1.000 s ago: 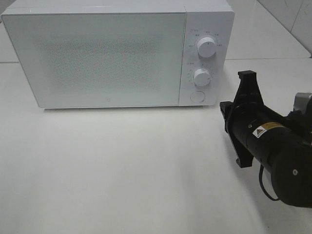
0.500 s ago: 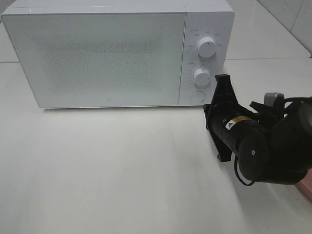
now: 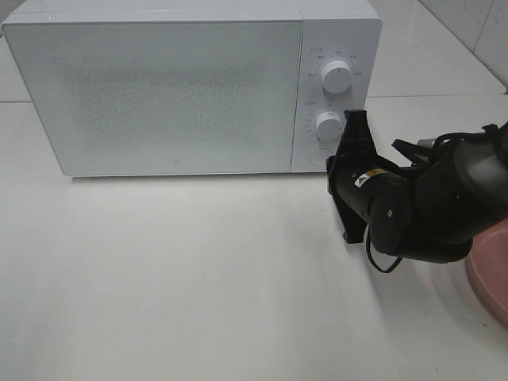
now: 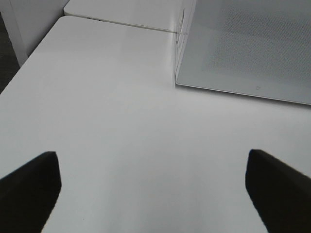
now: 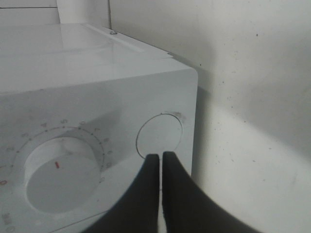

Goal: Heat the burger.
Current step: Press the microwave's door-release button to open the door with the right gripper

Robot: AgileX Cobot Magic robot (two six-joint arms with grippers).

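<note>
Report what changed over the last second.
The right gripper, shut, swung left across the table to the microwave control panel. Its tips now point at the round button under the lower dial. The arm's move uncovered the rim of a pink plate. Nothing was grasped or released. The door stayed closed and the dials unturned.

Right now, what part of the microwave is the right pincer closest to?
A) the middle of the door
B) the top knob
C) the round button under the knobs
C: the wrist view shows the shut tips of the right pincer right at the rim of the round button, beside the lower knob.
</note>
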